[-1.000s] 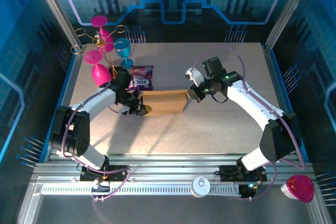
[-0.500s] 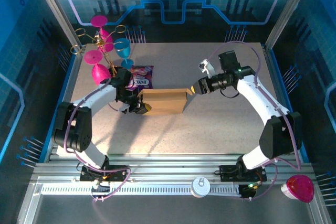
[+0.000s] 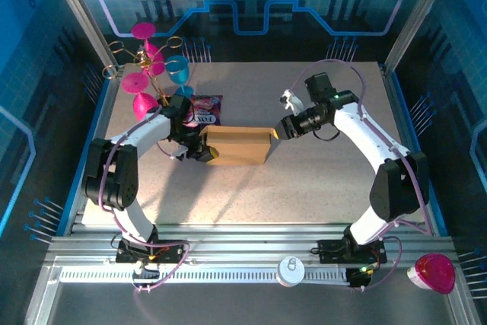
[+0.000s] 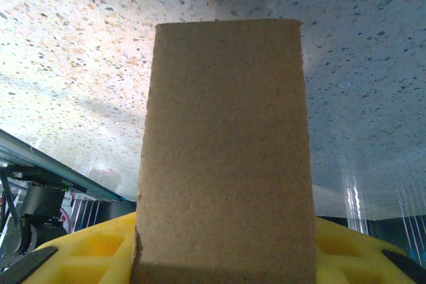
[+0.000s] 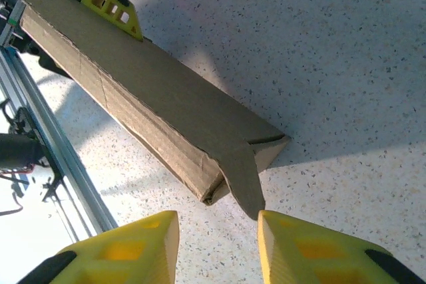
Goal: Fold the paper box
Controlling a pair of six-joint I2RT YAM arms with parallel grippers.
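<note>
Paper box: brown cardboard, lying mid-frame on the worktop in the top view, long axis running left to right.

Left end: my left end effector, pinching a cardboard panel that runs up between its fingers in the left wrist view.

Right end: my right end effector, fingers spread with nothing between them, just off the box's end corner. A loose flap at that corner points toward the gap.

Judgement: my right arm is nearer the loose end, and the box lies straight ahead of it.
</note>
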